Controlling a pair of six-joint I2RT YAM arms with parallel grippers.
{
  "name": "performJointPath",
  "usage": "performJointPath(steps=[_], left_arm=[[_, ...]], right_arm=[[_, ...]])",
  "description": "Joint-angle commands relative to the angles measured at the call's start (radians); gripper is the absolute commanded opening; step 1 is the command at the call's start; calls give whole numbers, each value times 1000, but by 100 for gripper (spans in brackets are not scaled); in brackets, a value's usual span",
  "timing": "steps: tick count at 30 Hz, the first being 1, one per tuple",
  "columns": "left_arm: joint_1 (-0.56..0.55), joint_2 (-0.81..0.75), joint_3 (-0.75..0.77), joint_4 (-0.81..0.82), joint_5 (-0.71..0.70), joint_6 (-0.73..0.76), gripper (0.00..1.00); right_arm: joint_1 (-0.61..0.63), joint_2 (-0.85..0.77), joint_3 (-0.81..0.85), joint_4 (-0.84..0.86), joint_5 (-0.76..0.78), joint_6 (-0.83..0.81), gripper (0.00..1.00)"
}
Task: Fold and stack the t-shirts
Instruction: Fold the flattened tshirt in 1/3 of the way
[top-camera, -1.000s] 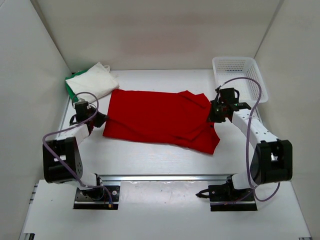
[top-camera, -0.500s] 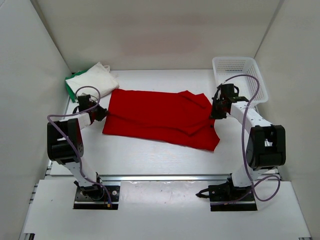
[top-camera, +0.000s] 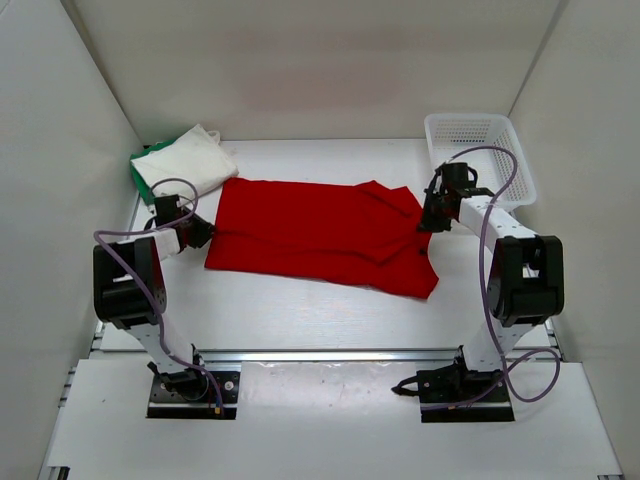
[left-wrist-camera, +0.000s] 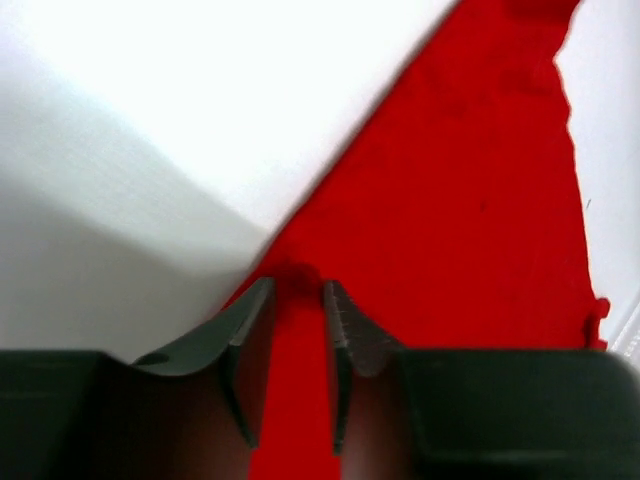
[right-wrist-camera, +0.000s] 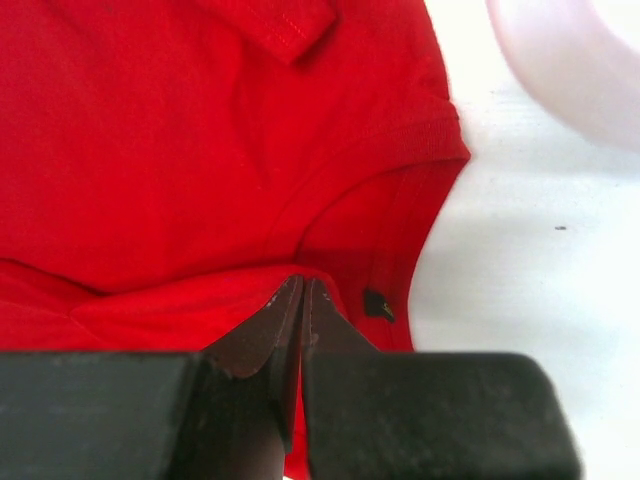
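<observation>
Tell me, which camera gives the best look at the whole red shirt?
The top external view: the red t-shirt lies spread out, its whole outline visible. The left wrist view shows only a broad stretch of cloth with an edge on either side. The right wrist view shows only the collar area, with a small dark tag.

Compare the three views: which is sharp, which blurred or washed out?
Top external view: even light, sharp, faint shadows. Left wrist view: red t-shirt soft-focus, table blown out white. Right wrist view: shirt weave crisp, pale shape at top right blurred.
</observation>
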Motion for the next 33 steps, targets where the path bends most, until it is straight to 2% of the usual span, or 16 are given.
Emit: performJointPath(steps=[1,3,5,6,8,11,14,16,17,19,21,23,25,27,33], left_arm=[[27,-88,-47,17,-3,-18,39],[23,-175,-88,0,-32,-5,43],[35,-244,-115,-7,-42,14,42],[37,-290,-142,-55,-60,17,40],[47,-347,-190,-99,-45,35,38],[44,-421,-283,-106,-30,60,44],[31,-431,-336,-98,8,40,49],[37,-421,-360,-99,42,32,50],[35,-421,-368,-92,61,35,52],[38,-430,-394,-86,55,43,53],[14,-438,-406,-78,18,48,57],[15,-420,-417,-52,33,33,59],[14,-386,-415,-29,53,11,51],[3,-342,-414,8,64,2,44],[0,-315,-406,43,61,-21,22]], right_arm=[[-22,6,52,69,-31,29,0],[-8,20,91,63,-7,37,0],[6,12,92,74,-10,50,1],[20,3,77,88,-5,56,7],[23,-30,59,95,-2,78,25],[55,-163,-77,144,30,121,39],[92,-351,-285,193,81,159,40],[93,-496,-451,216,76,188,31],[92,-533,-486,230,69,220,21],[93,-648,-622,244,84,245,9],[74,-707,-687,256,81,263,7],[49,-756,-743,263,76,258,16],[27,-768,-762,272,85,257,31],[-17,-765,-768,282,62,247,36],[-10,-700,-777,331,70,241,38]])
